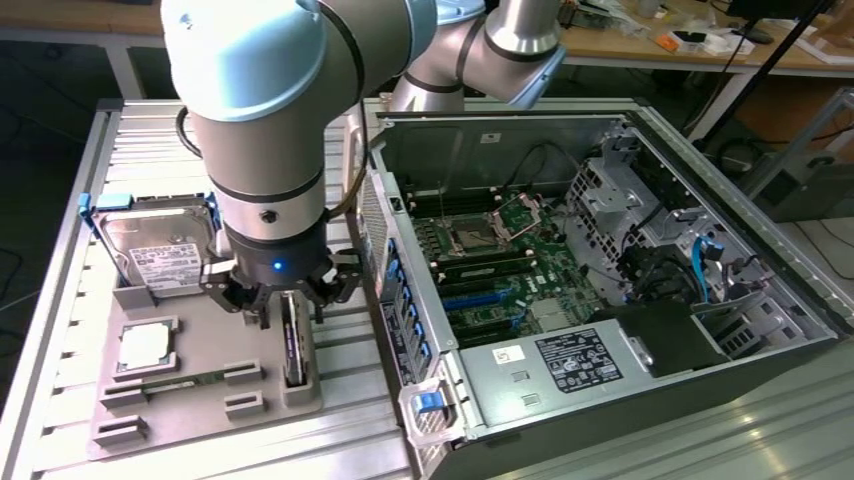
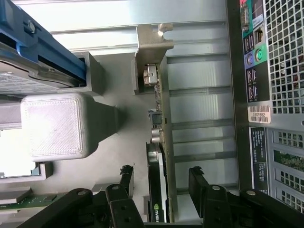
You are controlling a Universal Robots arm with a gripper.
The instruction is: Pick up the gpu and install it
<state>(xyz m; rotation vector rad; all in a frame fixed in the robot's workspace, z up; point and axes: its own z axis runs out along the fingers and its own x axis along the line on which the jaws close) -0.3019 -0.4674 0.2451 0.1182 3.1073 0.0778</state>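
Observation:
The gpu [image 1: 295, 352] stands on its edge in a slot of the grey parts tray [image 1: 200, 425], at the tray's side nearest the computer case. In the wrist view the gpu [image 2: 156, 185] shows edge-on as a thin green card with a black fan, its silver end bracket [image 2: 153, 45] at the far end. My gripper [image 1: 291, 303] hangs low over the card. It is open and straddles the gpu near the fan, gripper [image 2: 161, 176]. One of the fingers [image 2: 127, 183] stands on each side, with a gap between them and the card.
On the tray also lie a silver hard drive [image 1: 158, 250] in a blue caddy, a processor [image 1: 144, 345] and a green memory stick [image 1: 176, 380]. The open computer case [image 1: 694, 330] stands at the exterior view's right, its motherboard [image 1: 501, 260] exposed. The case's rear panel [image 2: 275, 95] runs close beside the gpu.

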